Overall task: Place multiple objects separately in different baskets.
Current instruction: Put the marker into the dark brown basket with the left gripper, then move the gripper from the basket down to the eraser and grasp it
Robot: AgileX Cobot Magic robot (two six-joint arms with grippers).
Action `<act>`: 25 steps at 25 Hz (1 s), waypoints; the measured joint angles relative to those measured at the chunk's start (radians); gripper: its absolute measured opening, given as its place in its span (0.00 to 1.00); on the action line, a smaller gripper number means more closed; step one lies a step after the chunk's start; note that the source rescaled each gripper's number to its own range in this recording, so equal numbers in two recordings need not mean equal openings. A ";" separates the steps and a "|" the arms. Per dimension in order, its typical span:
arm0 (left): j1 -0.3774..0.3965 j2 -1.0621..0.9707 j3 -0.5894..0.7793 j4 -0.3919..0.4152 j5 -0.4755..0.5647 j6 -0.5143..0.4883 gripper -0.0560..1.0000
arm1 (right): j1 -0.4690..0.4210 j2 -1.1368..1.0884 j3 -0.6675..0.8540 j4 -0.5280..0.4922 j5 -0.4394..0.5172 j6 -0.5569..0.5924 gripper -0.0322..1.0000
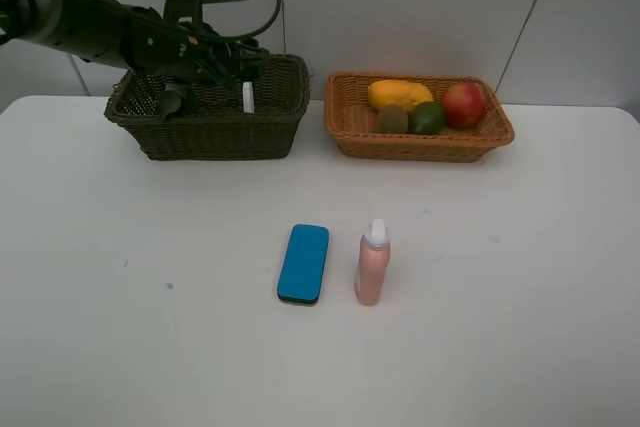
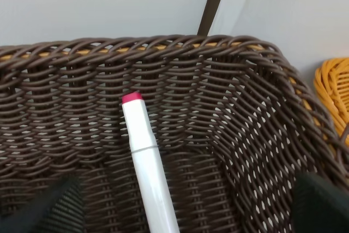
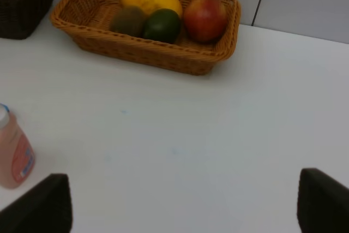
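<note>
Left tool (image 2: 182,211), spread, hangs over the marker (image 2: 144,156) inside the dark basket (image 1: 215,137), upper left; blue eraser (image 1: 303,264) probably next.

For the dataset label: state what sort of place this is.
Most likely a robot manipulation test bench rather than a home. A bare white table stands against a plain panelled wall, and a black robot arm reaches into a dark wicker basket.
</note>
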 joint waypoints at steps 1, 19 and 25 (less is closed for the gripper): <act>0.000 0.000 0.000 0.000 -0.005 0.000 1.00 | 0.000 0.000 0.000 0.000 0.000 0.000 1.00; -0.051 -0.057 -0.002 0.000 0.038 -0.017 1.00 | 0.000 0.000 0.000 0.000 0.000 0.000 1.00; -0.091 -0.108 -0.002 0.000 0.163 -0.049 1.00 | 0.000 0.000 0.000 0.000 0.000 0.000 1.00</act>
